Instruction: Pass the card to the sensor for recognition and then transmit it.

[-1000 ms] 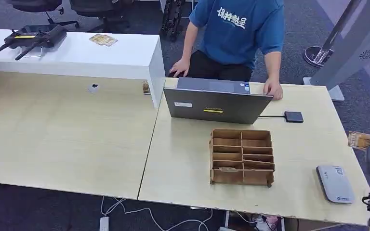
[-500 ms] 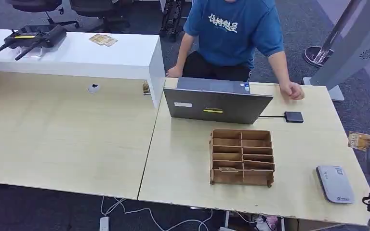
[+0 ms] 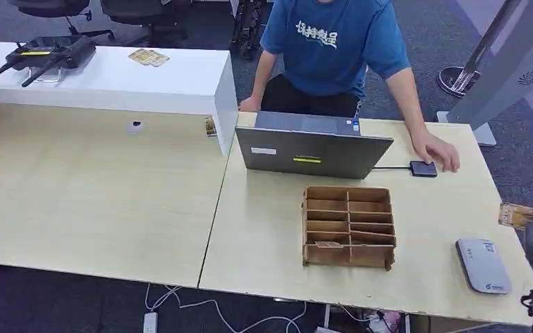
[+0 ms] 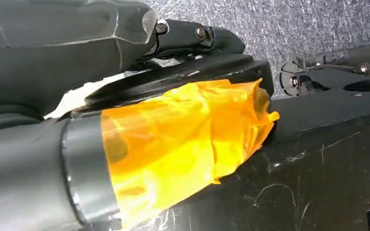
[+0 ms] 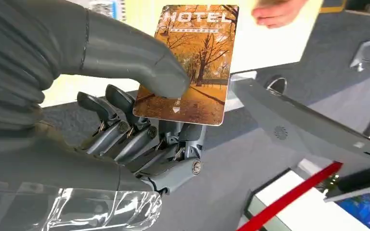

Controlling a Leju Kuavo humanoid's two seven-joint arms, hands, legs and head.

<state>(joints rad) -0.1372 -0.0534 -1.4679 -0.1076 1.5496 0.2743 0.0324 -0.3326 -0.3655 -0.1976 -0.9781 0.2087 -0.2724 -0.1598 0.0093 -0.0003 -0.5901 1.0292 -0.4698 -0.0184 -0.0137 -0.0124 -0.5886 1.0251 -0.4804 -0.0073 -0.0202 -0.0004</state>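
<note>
Upper left of the head view: white raised counter point(image 3: 111, 80) carrying a black device with antennas point(image 3: 38, 54) and a small stack of printed cards point(image 3: 148, 57). Below it, wide pale wooden table point(image 3: 97, 201) with a small white round object point(image 3: 134, 126) near its far edge. Centre: grey laptop point(image 3: 312, 147), lid up, back toward the camera, and just in front of it a brown wooden divided organiser box point(image 3: 349, 225). Top centre: person in a blue T-shirt point(image 3: 333, 41), one hand point(image 3: 438, 150) resting on a small black adapter point(image 3: 423, 168) cabled to the laptop. Lower right: flat white card sensor point(image 3: 484, 265) lying near the table's corner. Far right edge: right hand point(image 5: 139, 120) holding an orange autumn-print hotel card point(image 5: 192, 62), pinched between thick grey thumb and dark fingers point(image 5: 125, 130), off the table's right edge, near the sensor but apart from it. Left hand point(image 4: 183, 43) seen in its wrist view, finger state impossible to tell.
</note>
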